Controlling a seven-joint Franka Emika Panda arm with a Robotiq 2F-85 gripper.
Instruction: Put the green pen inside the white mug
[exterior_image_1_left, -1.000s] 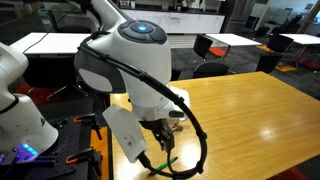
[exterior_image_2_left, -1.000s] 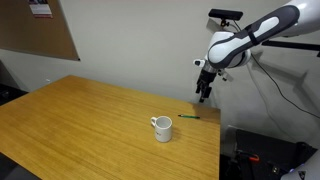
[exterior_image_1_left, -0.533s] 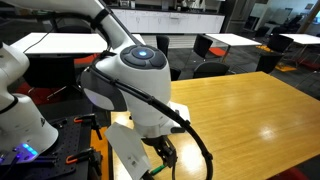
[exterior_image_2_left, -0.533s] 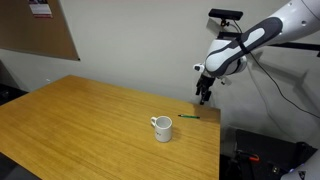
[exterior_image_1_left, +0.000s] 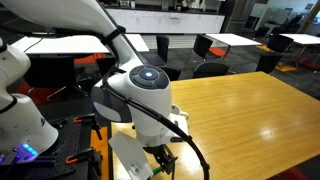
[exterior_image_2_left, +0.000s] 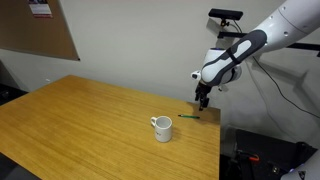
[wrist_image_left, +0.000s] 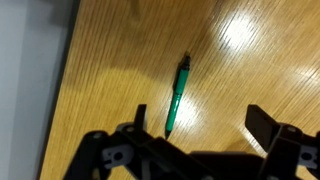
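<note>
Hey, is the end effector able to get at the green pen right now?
Probably yes: the open end effector hangs above the pen, nothing lies between them, and the mug stands apart.

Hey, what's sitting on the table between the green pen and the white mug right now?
Nothing. In an exterior view, only bare tabletop separates the green pen from the white mug.

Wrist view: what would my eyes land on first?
The bright green pen lying flat on the wooden table, right by the open tool. In an exterior view, the white mug stands upright, apart from the pen, with the big white robot arm reaching down over the pen.
</note>
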